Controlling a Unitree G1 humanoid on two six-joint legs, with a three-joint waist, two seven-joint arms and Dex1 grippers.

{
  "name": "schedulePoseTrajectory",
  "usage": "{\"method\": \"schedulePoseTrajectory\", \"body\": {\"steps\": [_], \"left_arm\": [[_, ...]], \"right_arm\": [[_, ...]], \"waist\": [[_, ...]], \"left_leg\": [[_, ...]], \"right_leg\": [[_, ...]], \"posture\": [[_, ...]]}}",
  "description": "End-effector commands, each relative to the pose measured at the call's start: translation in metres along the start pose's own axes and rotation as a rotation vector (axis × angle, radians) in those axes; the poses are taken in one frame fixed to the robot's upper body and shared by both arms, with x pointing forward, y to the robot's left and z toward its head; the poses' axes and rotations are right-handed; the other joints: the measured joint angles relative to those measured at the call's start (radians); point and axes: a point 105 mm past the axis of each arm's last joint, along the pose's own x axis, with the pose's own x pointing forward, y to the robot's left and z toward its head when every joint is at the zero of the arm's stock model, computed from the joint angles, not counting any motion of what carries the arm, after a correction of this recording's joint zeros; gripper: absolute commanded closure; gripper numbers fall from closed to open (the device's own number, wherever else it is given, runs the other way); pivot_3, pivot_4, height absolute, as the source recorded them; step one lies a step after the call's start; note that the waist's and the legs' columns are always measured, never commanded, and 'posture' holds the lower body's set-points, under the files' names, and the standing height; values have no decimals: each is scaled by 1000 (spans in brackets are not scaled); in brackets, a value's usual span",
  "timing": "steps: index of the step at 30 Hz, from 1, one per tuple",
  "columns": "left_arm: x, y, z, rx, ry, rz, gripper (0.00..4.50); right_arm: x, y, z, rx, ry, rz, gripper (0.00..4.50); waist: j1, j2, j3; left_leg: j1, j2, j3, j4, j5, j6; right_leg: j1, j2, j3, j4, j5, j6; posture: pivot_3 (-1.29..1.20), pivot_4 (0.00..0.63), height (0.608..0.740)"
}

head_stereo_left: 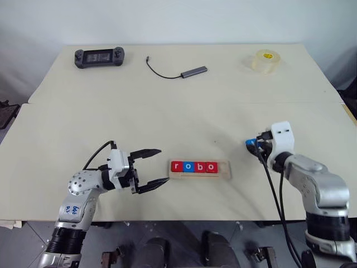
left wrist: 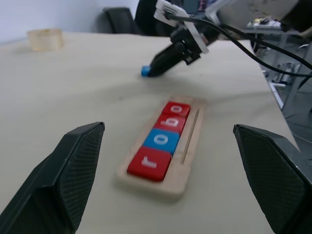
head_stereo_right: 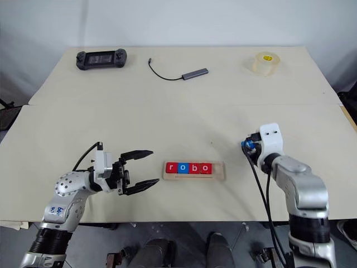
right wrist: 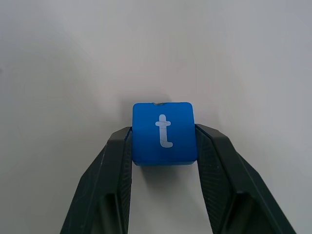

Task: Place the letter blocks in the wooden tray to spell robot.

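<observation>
The wooden tray [head_stereo_left: 226, 174] lies near the table's front edge. In it sit a red r [head_stereo_left: 177, 166], a blue o [head_stereo_left: 188, 166], a red b [head_stereo_left: 199, 166] and a red o [head_stereo_left: 211, 166], with the slot at its right end bare. To the tray's right a blue t block [right wrist: 163, 131] is held just above the table, and my right gripper [head_stereo_left: 249, 144] is shut on its two sides. My left gripper [head_stereo_left: 163, 165] stands open just left of the tray, level, with nothing between its fingers.
At the table's back lie a black game controller [head_stereo_left: 99, 57], a grey USB hub with its cable [head_stereo_left: 193, 71] and a roll of clear tape [head_stereo_left: 264, 61]. A seam runs across the table [head_stereo_left: 167, 103] behind the tray.
</observation>
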Motion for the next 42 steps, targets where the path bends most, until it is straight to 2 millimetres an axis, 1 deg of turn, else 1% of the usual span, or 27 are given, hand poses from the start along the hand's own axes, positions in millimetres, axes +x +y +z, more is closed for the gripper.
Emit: {"method": "schedulePoseTrajectory", "body": {"steps": [1, 3, 5, 7, 8, 13, 14, 16, 18, 19, 21, 23, 24, 28, 32, 36, 37, 38, 39, 42], "left_arm": [[2, -2, 2, -9, -9, -34, 0], [2, -2, 1, -19, -5, -49, 0], [4, -2, 0, -26, -2, -68, 0], [5, -2, 0, -28, -2, -81, 0], [5, -2, 0, -28, -2, -84, 0], [5, 2, 0, -19, 0, -87, 0], [4, 3, 1, -14, 2, -81, 0], [1, 5, 2, -6, 8, -70, 0], [0, 5, 2, -3, 12, -64, 0], [0, 6, 2, -1, 13, -62, 0], [-3, 6, 3, 6, 16, -53, 0], [-5, 7, 5, 15, 17, -42, 0], [-6, 6, 5, 17, 17, -40, 0], [-9, 2, 7, 21, 22, -51, 0], [-10, -3, 9, 24, 25, -54, 0], [-10, -4, 12, 37, 28, -30, 0], [-11, -4, 13, 41, 28, -21, 0], [-11, -3, 14, 45, 27, -12, 0], [-11, -2, 14, 48, 27, -7, 0], [-12, -1, 16, 54, 29, -1, 0]], "right_arm": [[-29, 12, -4, 12, -15, -19, 3035], [-39, 21, -18, 19, 19, -18, 3035], [-44, 27, -30, 43, 41, -24, 3035], [-43, 30, -35, 77, 36, -28, 2288], [-43, 30, -36, 91, 33, -32, 1997], [-44, 25, -24, 58, -25, -6, 412], [-47, 16, -19, -15, -39, 26, 99], [-54, 2, -8, -162, -59, 136, 99], [-58, -4, -4, -253, -58, 237, 99], [-59, -6, -4, -306, -47, 282, 99], [-63, -4, -9, -518, -8, 468, 99], [-61, -12, -13, -668, 29, 598, 99], [-56, -16, -12, -705, 28, 619, 99], [-37, -28, -12, -820, 64, 713, 99], [-19, -32, -12, -837, 77, 763, 99], [-11, -27, -23, -809, 124, 852, 99], [-10, -26, -25, -805, 133, 862, 475], [-10, -26, -28, -810, 146, 877, 662], [-10, -26, -29, -814, 159, 888, 938], [-9, -22, -24, -809, 134, 909, 1958]], "waist": [[-2, 0, 0], [-1, 0, 0], [-3, 0, 0], [-3, -1, 0], [-4, -1, -1], [-2, -1, 0], [-2, -1, 0], [0, 1, 0], [0, 0, 0], [-1, -2, 0], [-3, -2, 0], [-7, -3, 0], [-9, -3, 0], [-9, -3, 1], [-4, -3, 1], [-1, -3, 1], [-2, -3, 1], [-3, -3, 1], [-3, -3, 1], [-4, -3, 1]], "left_leg": [[0, 0, 0, 0, 0, 0], [0, 1, 0, -1, 0, 0], [0, 1, 0, 0, 0, 0], [1, 0, 1, 0, 0, 0], [2, 0, 1, 0, 0, 0], [2, 0, 1, 0, 0, 0], [2, 0, 1, 0, 0, 0], [1, -2, 1, 0, 0, 1], [1, -5, 2, 0, 0, 5], [1, -4, 1, -1, 0, 5], [2, -3, 1, -1, -1, 5], [2, -3, 3, -1, -1, 5], [2, -3, 4, -1, -1, 5], [3, -1, 5, 0, 0, 4], [2, 0, 3, 1, 0, 3], [1, 0, 1, 1, 0, 3], [1, -1, 1, 1, -1, 3], [1, 0, 1, 1, -1, 3], [1, 0, 1, 1, -1, 3], [2, 0, 1, 1, -1, 2]], "right_leg": [[0, 1, 0, 0, 0, 0], [0, 1, 0, 0, 0, 0], [0, 1, 1, 0, 0, 0], [0, 1, 2, 0, 0, 0], [1, 1, 2, 0, 0, 0], [0, 1, 2, 1, 0, 0], [0, 1, 2, 0, 0, 0], [0, 0, 2, 0, 0, 0], [1, -2, 2, -1, 0, 1], [2, -2, 2, -2, 1, 1], [3, -1, 1, -3, 1, 2], [2, -1, 1, -3, 1, 2], [3, -1, 2, -3, 1, 2], [3, 0, 2, -5, 1, 3], [2, -1, 1, -7, 1, 3], [3, -2, -1, -8, 1, 3], [3, -2, -1, -8, 1, 3], [3, -2, -1, -8, 1, 3], [4, -1, -1, -8, 1, 2], [4, -1, -1, -8, 1, 3]], "posture": [[0, 150, 740], [0, 150, 740], [0, 150, 740], [0, 150, 740], [0, 150, 740], [0, 150, 740], [0, 150, 740], [0, 150, 740], [0, 150, 740], [0, 150, 740], [0, 150, 740], [0, 150, 740], [0, 150, 740], [0, 150, 740], [0, 150, 740], [0, 150, 740], [0, 150, 740], [0, 150, 740], [0, 150, 740], [0, 150, 740]]}}
